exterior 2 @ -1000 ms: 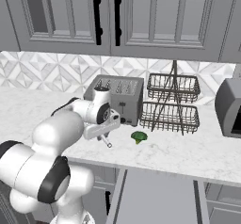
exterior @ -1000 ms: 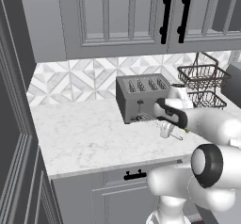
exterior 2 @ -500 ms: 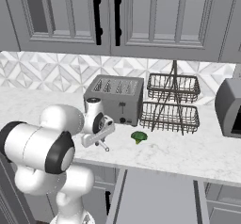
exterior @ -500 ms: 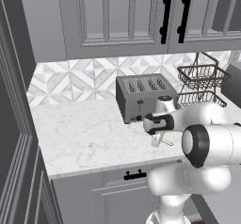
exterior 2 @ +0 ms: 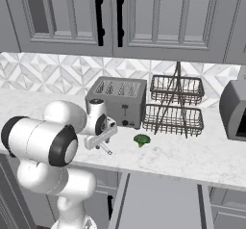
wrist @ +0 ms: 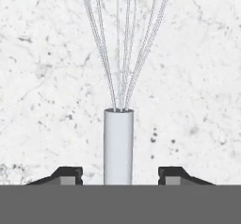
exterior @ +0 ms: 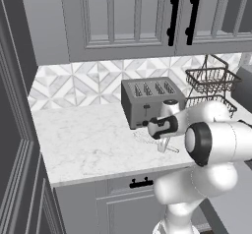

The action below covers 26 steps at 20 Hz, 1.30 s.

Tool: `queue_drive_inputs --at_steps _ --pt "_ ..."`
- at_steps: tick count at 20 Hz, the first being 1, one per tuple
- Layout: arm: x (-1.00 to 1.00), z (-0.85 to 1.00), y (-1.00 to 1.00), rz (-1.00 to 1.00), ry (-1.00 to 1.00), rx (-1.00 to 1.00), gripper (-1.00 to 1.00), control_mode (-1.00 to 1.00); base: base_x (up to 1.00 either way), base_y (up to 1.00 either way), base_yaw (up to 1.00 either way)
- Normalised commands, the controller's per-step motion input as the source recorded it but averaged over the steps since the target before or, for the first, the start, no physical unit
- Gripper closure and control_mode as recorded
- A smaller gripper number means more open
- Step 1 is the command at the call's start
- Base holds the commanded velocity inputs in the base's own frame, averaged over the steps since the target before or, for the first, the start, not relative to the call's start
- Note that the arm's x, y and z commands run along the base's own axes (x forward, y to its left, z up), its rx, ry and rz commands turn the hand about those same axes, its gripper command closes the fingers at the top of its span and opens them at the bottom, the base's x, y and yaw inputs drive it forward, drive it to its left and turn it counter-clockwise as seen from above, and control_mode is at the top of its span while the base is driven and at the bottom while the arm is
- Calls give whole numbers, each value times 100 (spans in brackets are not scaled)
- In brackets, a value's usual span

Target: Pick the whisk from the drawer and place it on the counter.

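So the toaster (exterior 2: pixel 116 101) sits at the back of the counter (exterior: pixel 88 144), with the wire basket rack (exterior 2: pixel 174 108) just to its right. The whisk (exterior: pixel 152 139) lies on the counter right in front of the toaster. A broccoli floret (exterior 2: pixel 141 139) sits before the rack, and the drawer (exterior 2: pixel 158 199) is open below.

Wire metal whisk (wrist: pixel 118 124), matt marble-look counter (wrist: pixel 42 77), metal toaster (exterior: pixel 150 100)

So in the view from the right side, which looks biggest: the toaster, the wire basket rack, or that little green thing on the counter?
1. Wire basket rack, the tallest and widest.
2. Toaster, somewhat smaller, though it stands about as far back, so this seems fair.
3. The green thing, by far the smallest, even though it lies nearer the camera.
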Motion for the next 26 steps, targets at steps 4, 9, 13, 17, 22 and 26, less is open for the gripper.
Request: queue_drive_inputs --at_steps 4,9,13,17,22,26 --pt "0 45 -6 -7 -7 0 -100 -100 0 0 0" --pt "-30 100 -13 -27 -7 0 -100 -100 0 0 0" --pt "-41 100 11 -34 -11 0 -100 -100 0 0 0" --pt "-81 77 26 -40 -16 2 -100 -100 0 0 0" --pt "-81 87 34 -40 -25 2 -100 -100 0 0 0" --pt "-82 83 28 -31 -23 2 -100 -100 0 0 0"
